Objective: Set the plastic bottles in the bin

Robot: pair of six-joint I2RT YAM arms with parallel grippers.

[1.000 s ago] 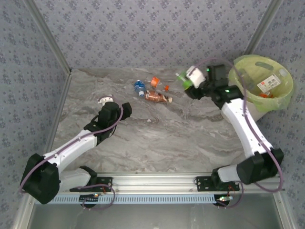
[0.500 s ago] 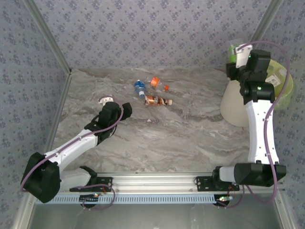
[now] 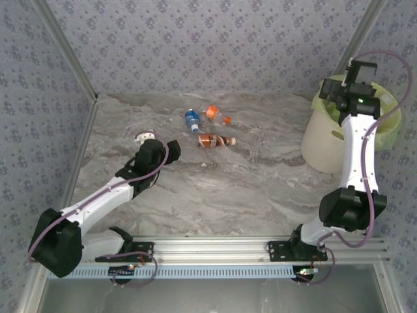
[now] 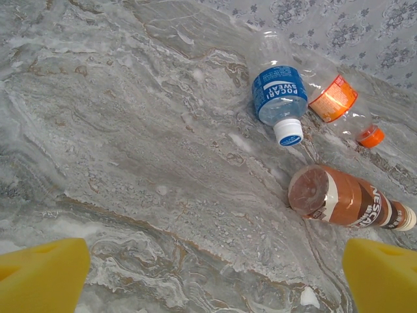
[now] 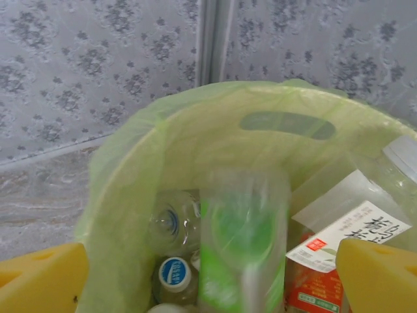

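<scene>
1. Right gripper [image 5: 208, 280], jaws spread wide, hung over the tall cream-white round plastic bin [image 3: 318, 140]; a blurred green-labelled clear plastic bottle [image 5: 242, 241] sat in its mouth.
2. Left gripper [image 4: 208, 274], jaws apart and empty, faced the blue-labelled bottle [image 4: 279, 94], orange-labelled bottle [image 4: 333, 99] and brown bottle [image 4: 342, 199], far-centre.
3. Probably light, slick, crushable: take mid-body.
4. Open grey marble table [image 3: 260, 189] all round them.

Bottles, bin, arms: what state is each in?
Blue-label bottle: lying down, capped.
Orange-label bottle: lying down, capped.
Brown-label bottle: lying on its side.
Green-label bottle: blurred, in bin mouth, not gripped.
Bin: upright, lined, holding bottles.
Left gripper: jaws open, empty.
Right gripper: jaws open above bin.
</scene>
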